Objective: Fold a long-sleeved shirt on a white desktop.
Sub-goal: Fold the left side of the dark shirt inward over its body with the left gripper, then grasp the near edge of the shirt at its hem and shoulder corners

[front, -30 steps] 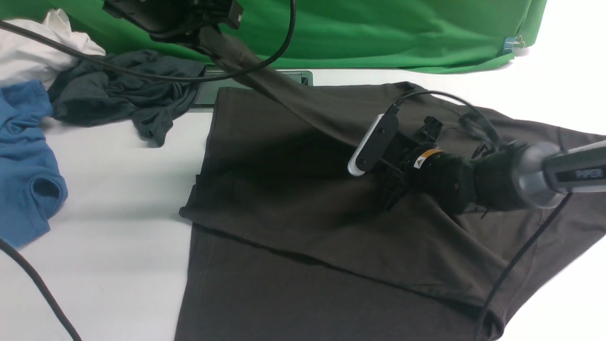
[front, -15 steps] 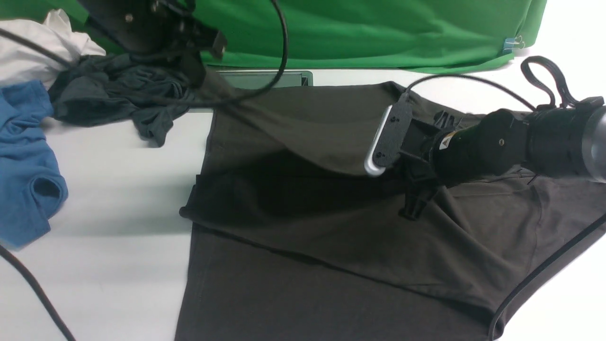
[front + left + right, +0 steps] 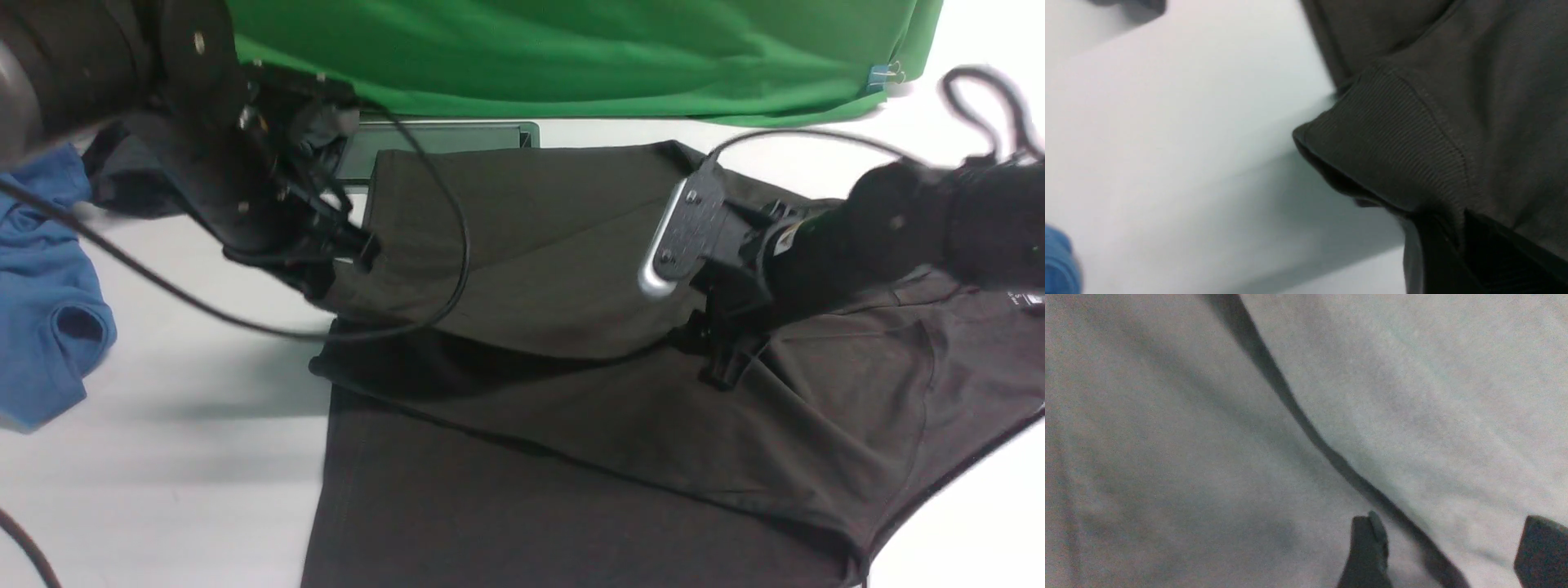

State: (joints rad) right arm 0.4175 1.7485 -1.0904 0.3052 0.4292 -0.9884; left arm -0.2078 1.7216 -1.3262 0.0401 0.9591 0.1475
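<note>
The dark brown long-sleeved shirt (image 3: 571, 457) lies spread on the white desktop (image 3: 188, 457), its right side folded in over the body. One sleeve (image 3: 522, 278) stretches leftward across the chest. My left gripper (image 3: 347, 249) is at the shirt's left edge, shut on the ribbed cuff (image 3: 1384, 155); in the left wrist view the cuff runs into the dark jaws of the left gripper (image 3: 1453, 249). My right gripper (image 3: 718, 359) hovers low over the folded cloth. In the right wrist view the right gripper (image 3: 1453, 555) is open, with a fold edge of cloth passing between its fingers (image 3: 1367, 547).
A blue shirt (image 3: 41, 310) lies at the left edge, and a dark grey garment (image 3: 114, 192) is mostly hidden behind my left arm. A grey hatch (image 3: 441, 139) sits before the green backdrop (image 3: 571, 57). Cables (image 3: 245, 322) loop over the desktop.
My left gripper came down and forward from high at the back, laying the sleeve flat across the shirt. My right gripper opened and its arm drew back to the right.
</note>
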